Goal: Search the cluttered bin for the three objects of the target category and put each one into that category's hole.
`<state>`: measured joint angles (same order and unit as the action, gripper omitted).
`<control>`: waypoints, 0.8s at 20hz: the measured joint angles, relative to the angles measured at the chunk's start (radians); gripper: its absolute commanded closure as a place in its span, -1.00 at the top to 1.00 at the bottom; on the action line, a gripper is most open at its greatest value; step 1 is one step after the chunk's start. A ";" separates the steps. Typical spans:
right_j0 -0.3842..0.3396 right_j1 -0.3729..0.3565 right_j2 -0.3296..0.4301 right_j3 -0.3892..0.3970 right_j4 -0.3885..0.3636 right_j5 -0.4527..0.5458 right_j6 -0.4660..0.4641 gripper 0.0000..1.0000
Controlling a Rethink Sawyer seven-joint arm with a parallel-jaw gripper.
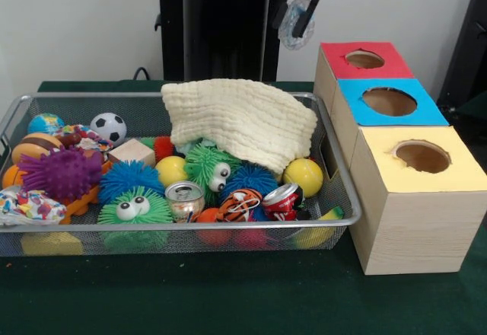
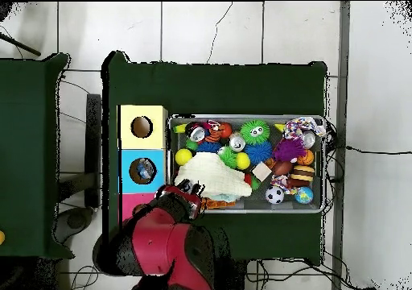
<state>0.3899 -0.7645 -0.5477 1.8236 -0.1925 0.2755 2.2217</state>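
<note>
Bin (image 1: 338,169) brims with toys; gripper (image 1: 298,17) jaws clamp a clear crumpled object (image 1: 291,29).

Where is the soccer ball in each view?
Front view: the soccer ball sits at the far left of the wire bin, behind the purple spiky toy.
Overhead view: soccer ball at the bin's lower right.
Shared landmark: the cream cloth.

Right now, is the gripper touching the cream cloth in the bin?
Apart. The front view shows the gripper up near the picture's top, holding a clear object, with bare wall between it and the cloth below.
</note>
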 measured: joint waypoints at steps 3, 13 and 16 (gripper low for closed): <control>0.016 -0.006 -0.014 -0.010 0.019 0.044 0.000 -1.00; 0.055 -0.009 -0.061 -0.072 0.051 0.208 0.000 -1.00; 0.061 -0.007 -0.068 -0.088 0.059 0.221 0.000 -1.00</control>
<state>0.4509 -0.7711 -0.6160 1.7355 -0.1332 0.4967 2.2217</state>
